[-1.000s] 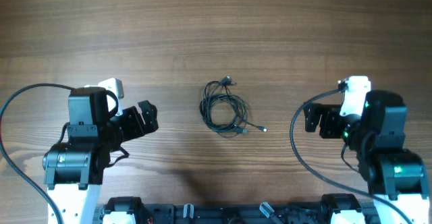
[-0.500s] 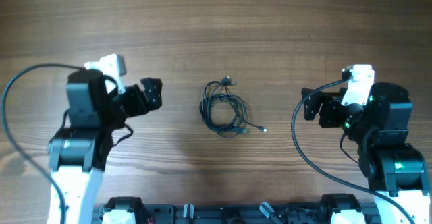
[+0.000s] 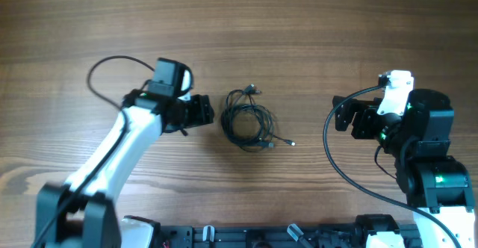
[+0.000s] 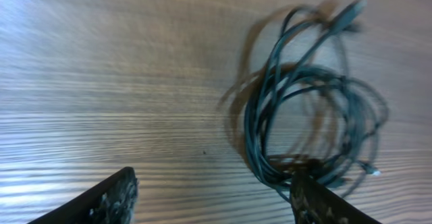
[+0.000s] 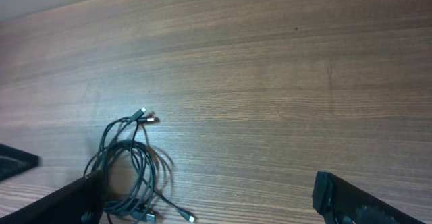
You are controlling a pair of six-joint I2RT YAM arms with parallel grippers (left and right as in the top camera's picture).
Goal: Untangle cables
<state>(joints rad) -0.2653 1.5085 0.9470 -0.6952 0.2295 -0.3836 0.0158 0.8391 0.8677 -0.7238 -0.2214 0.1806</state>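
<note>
Lying near the middle of the wooden table point(image 3: 373, 24), the cables point(image 3: 247, 121) are seen from above as one small, loose coil of thin black cord, its loops overlapping and not yet separated. One plug end point(image 3: 255, 90) is pointed toward the far side, and a silvery plug end point(image 3: 291, 143) is trailed out to the near right of the coil.

The left gripper point(image 3: 202, 112) is placed just beside the coil's left edge, with its arm stretched diagonally from the near left corner. This position is judged to be a set-up for a pinch on the outer loops. In the left wrist view its two fingers are shown apart, with bare wood between them and nothing held. The coil's near edge is overlapped by the fingertip point(image 4: 307, 190) at the right of that picture, though contact cannot be confirmed because the picture is blurred.

The right gripper point(image 3: 345, 121) is positioned well apart from the coil, on the right side of the table, and is faced toward it. Its jaws are spread wide and nothing is held. That stand-off is judged to be a waiting post, so that a freed strand could be taken from the opposite side.
</note>
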